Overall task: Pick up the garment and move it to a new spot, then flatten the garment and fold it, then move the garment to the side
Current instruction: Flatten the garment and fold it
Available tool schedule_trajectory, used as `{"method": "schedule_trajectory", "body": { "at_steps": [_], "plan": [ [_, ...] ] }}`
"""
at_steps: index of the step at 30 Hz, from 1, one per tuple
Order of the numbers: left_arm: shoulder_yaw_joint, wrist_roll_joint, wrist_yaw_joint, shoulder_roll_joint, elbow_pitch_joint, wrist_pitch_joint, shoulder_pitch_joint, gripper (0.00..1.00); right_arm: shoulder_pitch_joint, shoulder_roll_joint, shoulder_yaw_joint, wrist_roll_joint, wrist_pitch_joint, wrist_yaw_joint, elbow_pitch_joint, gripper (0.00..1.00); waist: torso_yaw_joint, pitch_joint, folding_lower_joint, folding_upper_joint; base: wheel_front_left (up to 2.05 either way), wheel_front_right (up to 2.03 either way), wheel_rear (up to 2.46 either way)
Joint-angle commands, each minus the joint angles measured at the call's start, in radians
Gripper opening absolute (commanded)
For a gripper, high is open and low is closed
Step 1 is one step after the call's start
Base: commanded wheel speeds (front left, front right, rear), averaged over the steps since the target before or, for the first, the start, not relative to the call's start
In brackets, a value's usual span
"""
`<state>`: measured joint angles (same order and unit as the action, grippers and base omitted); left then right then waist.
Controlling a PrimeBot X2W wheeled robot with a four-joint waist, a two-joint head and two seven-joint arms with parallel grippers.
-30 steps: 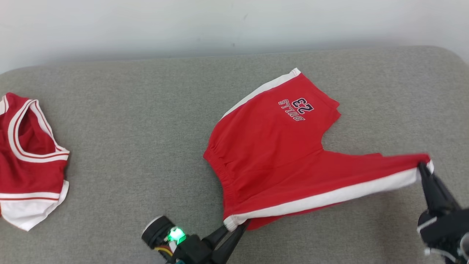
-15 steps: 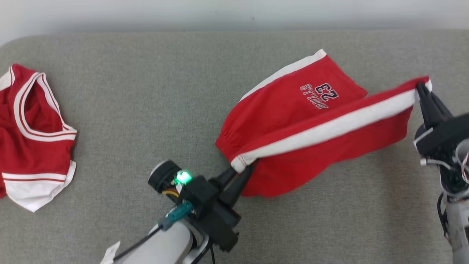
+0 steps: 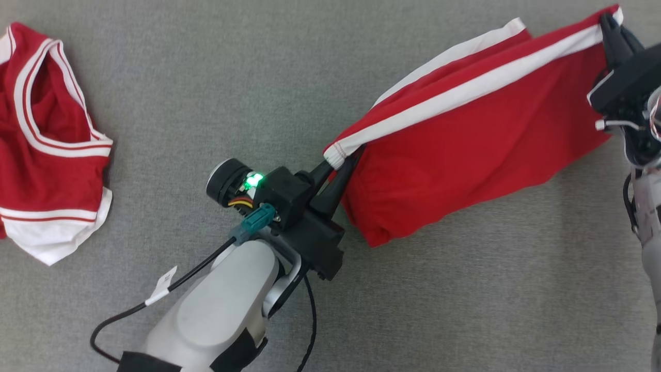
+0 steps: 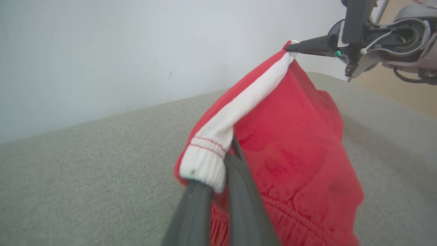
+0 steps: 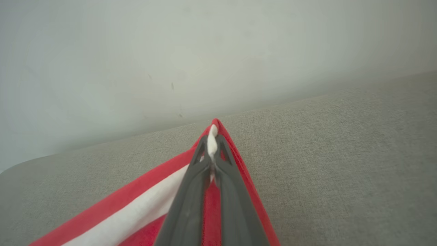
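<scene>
The left gripper (image 3: 338, 164) is clamped on the white waistband corner of the red shorts (image 3: 465, 144). The right gripper (image 3: 612, 23) is pinched on the far end of the same white stripe, so the shorts hang stretched between them over the right side of the grey cushion (image 3: 258, 77). A white tag (image 3: 166, 277) on the left arm's cable is too small to read. The head view takes in a red and white jersey (image 3: 46, 155) lying far left, and the left wrist view shows a pale wall (image 4: 102, 51) behind.
</scene>
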<state>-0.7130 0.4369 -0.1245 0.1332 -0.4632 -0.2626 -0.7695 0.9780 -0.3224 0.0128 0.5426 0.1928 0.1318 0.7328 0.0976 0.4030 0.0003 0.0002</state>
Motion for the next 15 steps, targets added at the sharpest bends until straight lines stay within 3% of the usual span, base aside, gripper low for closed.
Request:
{"method": "schedule_trajectory", "body": {
  "at_steps": [1,14,15],
  "plan": [
    [0.002,-0.003,-0.005,-0.012,-0.008,-0.003,-0.02,0.0,0.034,0.001,0.005,-0.011,-0.012,-0.002,0.027,0.0,0.039,0.053,-0.0003,-0.0002,0.0,0.0,0.0],
    [0.007,-0.003,-0.006,-0.056,-0.057,-0.003,-0.067,0.0,0.205,0.017,0.065,-0.051,-0.093,-0.002,0.245,0.0,0.069,0.1,-0.0003,-0.0002,0.0,0.0,0.0],
    [0.012,0.001,-0.006,-0.058,-0.063,-0.003,-0.065,0.0,0.215,0.014,0.079,-0.047,-0.112,-0.002,0.264,0.35,0.07,0.097,-0.0003,-0.0002,0.0,0.0,0.0]
  ]
}}
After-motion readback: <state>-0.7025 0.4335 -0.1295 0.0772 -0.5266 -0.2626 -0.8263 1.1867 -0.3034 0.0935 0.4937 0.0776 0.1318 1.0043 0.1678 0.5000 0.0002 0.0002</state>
